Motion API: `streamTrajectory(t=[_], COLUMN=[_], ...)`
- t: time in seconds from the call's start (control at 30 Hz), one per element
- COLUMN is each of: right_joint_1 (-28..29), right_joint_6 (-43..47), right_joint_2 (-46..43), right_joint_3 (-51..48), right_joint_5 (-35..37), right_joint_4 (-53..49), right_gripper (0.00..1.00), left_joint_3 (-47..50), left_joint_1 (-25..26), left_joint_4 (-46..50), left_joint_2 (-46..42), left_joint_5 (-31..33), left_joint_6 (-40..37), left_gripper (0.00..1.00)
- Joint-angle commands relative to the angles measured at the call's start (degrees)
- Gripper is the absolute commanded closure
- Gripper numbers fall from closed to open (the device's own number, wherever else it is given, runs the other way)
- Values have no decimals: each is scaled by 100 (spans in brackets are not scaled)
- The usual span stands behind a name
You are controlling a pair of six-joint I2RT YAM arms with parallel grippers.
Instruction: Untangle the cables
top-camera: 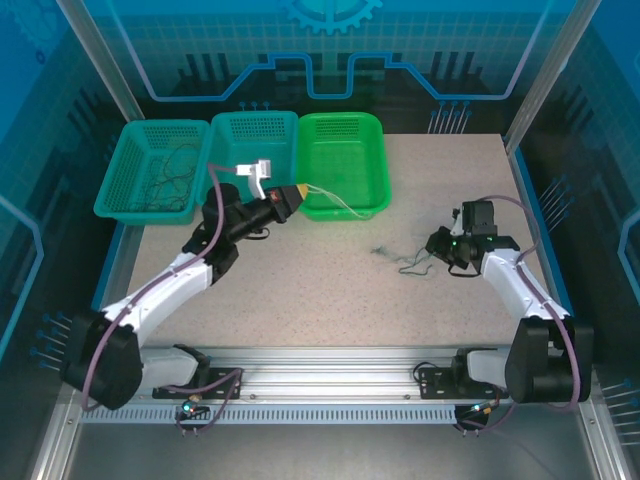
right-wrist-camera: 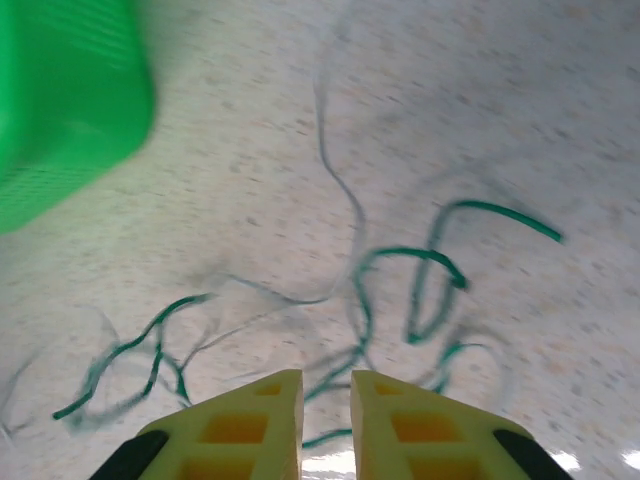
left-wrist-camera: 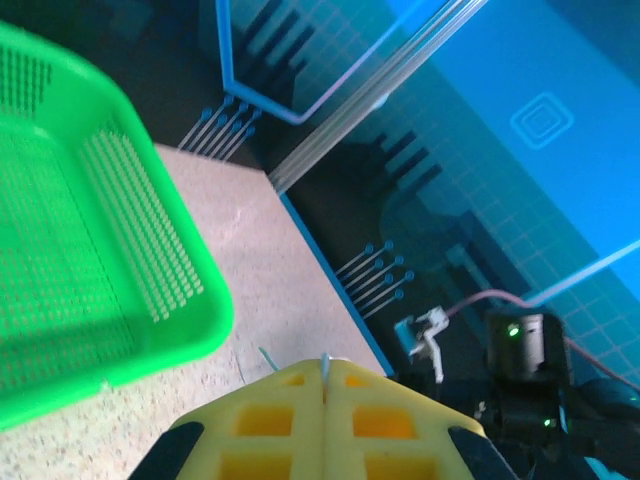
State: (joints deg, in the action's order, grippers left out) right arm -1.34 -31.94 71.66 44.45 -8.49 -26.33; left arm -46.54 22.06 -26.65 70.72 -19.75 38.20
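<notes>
One thin pale cable (left-wrist-camera: 325,363) pinched in left fingers (left-wrist-camera: 280,425); right fingers (right-wrist-camera: 250,430) slightly parted over curly green cables (right-wrist-camera: 400,254).

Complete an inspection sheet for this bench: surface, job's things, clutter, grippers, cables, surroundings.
Surface: speckled beige table.
Job's things: green tangle loose on the table; pale wire running from the left gripper toward the green basket; dark wires in the left teal basket.
Clutter: nothing seen.
Grippers: left gripper shut on the pale wire; right gripper slightly open over the green tangle.
Cables: purple-grey hoses along the arms, apart from the wires.
Surroundings: blue enclosure walls.
</notes>
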Motion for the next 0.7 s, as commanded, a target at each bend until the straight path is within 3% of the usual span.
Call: streamTrajectory(t=[0.0,0.17,0.3,0.37,0.43,0.53,0.67], right_joint_1=[-121,-245,92,607,1130,1666,1881], right_joint_6=[-45,-60,405,603,703,675,474], right_joint_2=[0,-33,-249,-373,-433,-395,-304], right_joint_3=[14,9,87,227,342,381,398], right_joint_5=[194,42,-973,-758,-361,-90,-58], right_joint_4=[-189,-144,373,359,318,403,517], right_gripper=[85,94,78,62,53,51,50], left_joint_3=[46,-34,-305,-371,-518,-1033,-1800], left_joint_1=[26,-104,-115,-121,-145,-323,-925], left_joint_4=[365,776,1193,1268,1414,1871,2009], left_joint_2=[-317,-668,-664,-729,-785,-643,13], left_joint_5=[101,190,-15,35,221,690,1073], left_joint_6=[-403,-633,-812,-910,-1160,-1717,-2334], left_gripper=[100,100,100,100,100,100,100])
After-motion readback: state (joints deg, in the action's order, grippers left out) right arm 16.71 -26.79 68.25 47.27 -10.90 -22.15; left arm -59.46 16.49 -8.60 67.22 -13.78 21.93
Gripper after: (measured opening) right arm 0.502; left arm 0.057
